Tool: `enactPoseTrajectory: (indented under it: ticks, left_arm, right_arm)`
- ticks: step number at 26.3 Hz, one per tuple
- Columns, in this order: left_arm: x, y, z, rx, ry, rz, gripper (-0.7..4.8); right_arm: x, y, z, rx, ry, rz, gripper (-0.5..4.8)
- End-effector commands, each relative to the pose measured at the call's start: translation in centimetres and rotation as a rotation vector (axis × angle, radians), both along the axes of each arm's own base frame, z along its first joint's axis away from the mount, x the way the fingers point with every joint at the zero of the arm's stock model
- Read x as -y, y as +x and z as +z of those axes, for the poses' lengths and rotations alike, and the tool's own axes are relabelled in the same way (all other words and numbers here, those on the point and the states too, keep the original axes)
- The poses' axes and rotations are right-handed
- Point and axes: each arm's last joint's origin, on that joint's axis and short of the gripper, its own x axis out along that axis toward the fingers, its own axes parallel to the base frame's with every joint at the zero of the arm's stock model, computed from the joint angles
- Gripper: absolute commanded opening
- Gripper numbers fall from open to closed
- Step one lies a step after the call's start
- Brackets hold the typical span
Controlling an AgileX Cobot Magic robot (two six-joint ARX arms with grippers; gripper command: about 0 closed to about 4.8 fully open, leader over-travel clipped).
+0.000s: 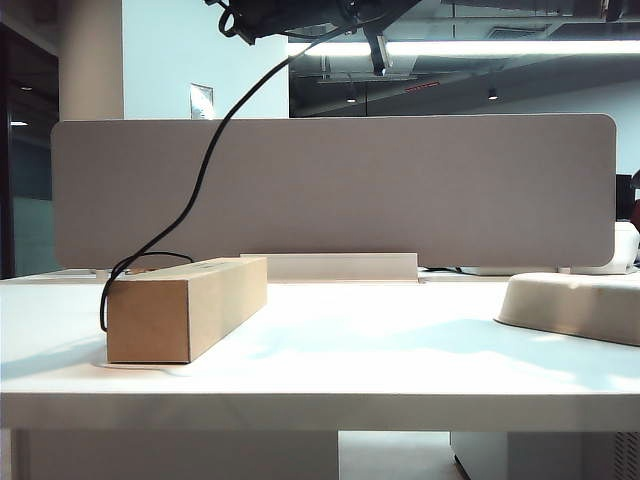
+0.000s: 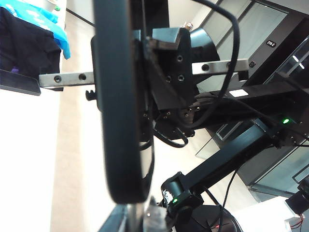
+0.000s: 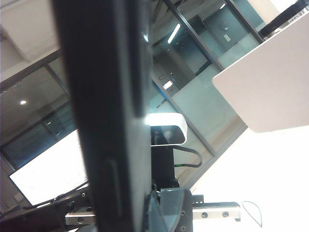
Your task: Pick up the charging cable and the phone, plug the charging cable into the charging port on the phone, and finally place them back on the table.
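**Cable and phone held high above the desk**

White table [image 1: 330,360] fronts a grey divider [image 1: 400,190]. At nine o'clock sits a cardboard box [image 1: 185,310]; the charging cable [image 1: 205,160] climbs from it toward twelve. Up there, the left gripper [image 2: 159,92] looks clamped narrow. The right gripper [image 3: 159,212] pinches the phone [image 3: 106,116]. A beige tray [image 1: 575,305] lies at three o'clock.

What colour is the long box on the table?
Plain light brown cardboard box, clearest in the exterior view.

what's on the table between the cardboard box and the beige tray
Nothing: in the exterior view the white table lies bare between the cardboard box and the beige tray.
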Motion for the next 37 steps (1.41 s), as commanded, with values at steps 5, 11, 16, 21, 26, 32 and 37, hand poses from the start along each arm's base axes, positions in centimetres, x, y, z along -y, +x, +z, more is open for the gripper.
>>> enactPoseTrajectory:
  ticks: [5, 11, 16, 21, 26, 32, 37]
  left_arm:
    - [0.4, -0.4, 0.5, 0.027, -0.016, 0.003, -0.06]
    - [-0.1, 0.0, 0.6, 0.030, -0.019, 0.016, -0.06]
    - [-0.7, 0.4, 0.8, 0.033, -0.025, 0.019, -0.06]
    - [-1.2, 0.7, 1.0, 0.039, -0.034, 0.015, -0.06]
    - [-0.7, 0.3, 1.1, 0.046, -0.040, -0.020, -0.06]
    - [0.0, -0.2, 1.2, 0.057, -0.048, -0.038, -0.06]
    - [0.4, -0.5, 1.5, 0.074, -0.063, -0.046, -0.06]
  right_arm:
    - [-0.7, -0.3, 0.5, 0.044, -0.013, 0.044, -0.07]
    - [-0.8, -0.4, 0.4, 0.037, -0.028, 0.066, -0.07]
    - [-0.8, -0.4, 0.4, 0.037, -0.036, 0.078, -0.07]
    - [-0.8, -0.4, 0.4, 0.036, -0.035, 0.076, -0.07]
    - [-0.7, -0.2, 0.3, 0.017, -0.019, 0.051, -0.07]
    - [-0.8, -0.2, 0.3, 0.013, -0.011, 0.043, -0.07]
    - [-0.8, -0.1, 0.3, 0.012, -0.011, 0.044, -0.07]
